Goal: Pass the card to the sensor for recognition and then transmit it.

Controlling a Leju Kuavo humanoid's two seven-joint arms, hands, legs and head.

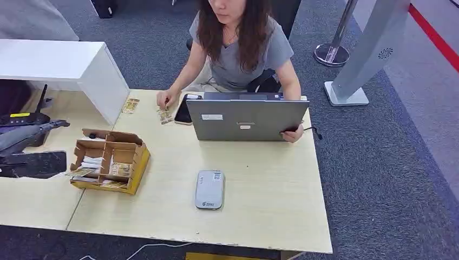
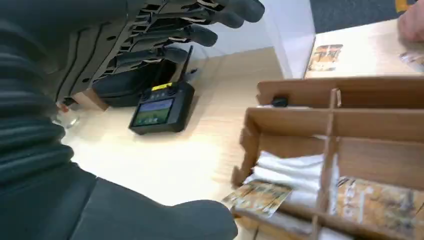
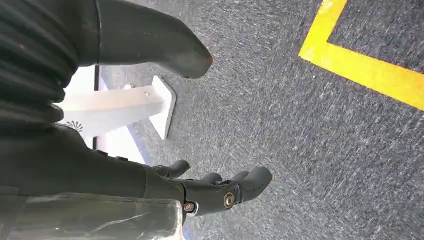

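Observation:
A cardboard box [image 1: 111, 160] with compartments stands on the table's left part and holds several patterned cards. One card [image 2: 257, 196] sticks out over the box's [image 2: 340, 125] near edge. The grey sensor [image 1: 209, 189] lies flat at the middle front of the table. My left hand [image 1: 30, 135] hovers left of the box, a short way off the box; its fingers [image 2: 200, 30] and thumb [image 2: 150, 215] are spread and hold nothing. My right hand [image 3: 100, 150] hangs over carpet, fingers apart and empty.
A person sits behind an open laptop [image 1: 246, 118], one hand on a card [image 1: 165, 115] beside a phone [image 1: 184, 108]. Another card [image 1: 130, 105] lies near a white stand [image 1: 65, 62]. A black device with a screen [image 2: 160, 110] sits by my left hand. Yellow floor tape [image 3: 370, 70] marks the carpet.

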